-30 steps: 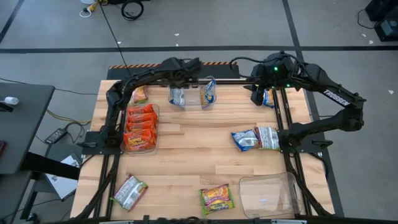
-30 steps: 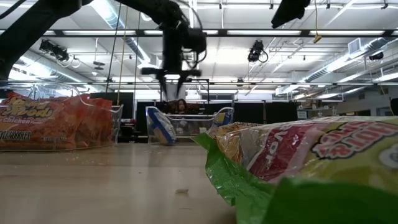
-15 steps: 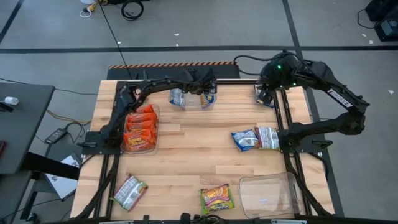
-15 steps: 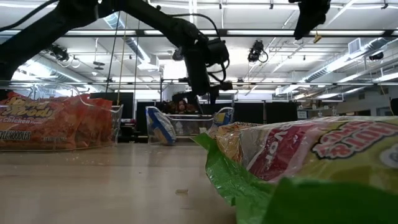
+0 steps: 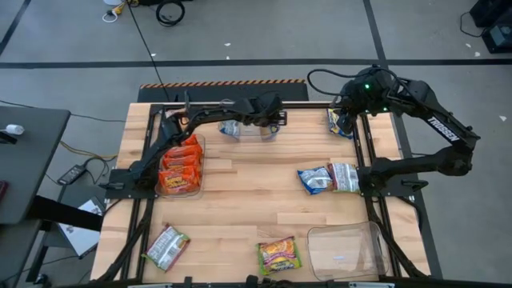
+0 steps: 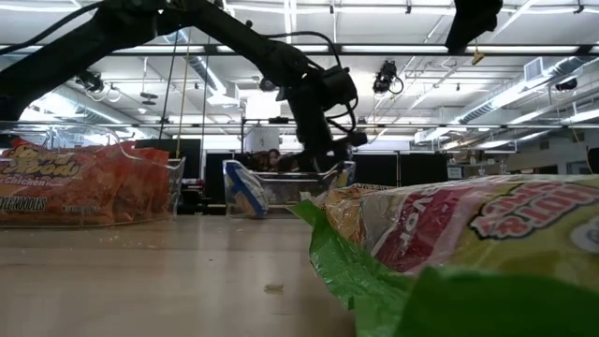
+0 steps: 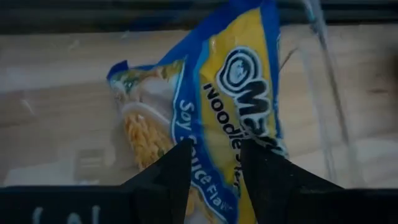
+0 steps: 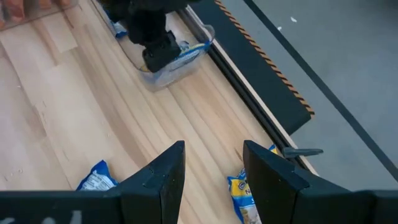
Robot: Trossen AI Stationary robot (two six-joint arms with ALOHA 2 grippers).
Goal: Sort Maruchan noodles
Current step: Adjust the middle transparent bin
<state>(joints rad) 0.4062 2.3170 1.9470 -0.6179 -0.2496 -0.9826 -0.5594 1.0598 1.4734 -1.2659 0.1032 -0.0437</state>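
Left wrist view: crinkly blue-and-yellow packet

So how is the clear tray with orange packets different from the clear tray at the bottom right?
The clear plastic tray on the left is packed with orange-red ramen packets; the clear plastic tray at the near right corner holds no packets. The left one sits mid-table along the left side, the other at the near edge. Both are transparent, rectangular trays.

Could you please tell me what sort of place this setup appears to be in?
Probably a robotics lab or workshop hall: grey concrete floor, long ceiling strip lights, and a pale wooden worktable.
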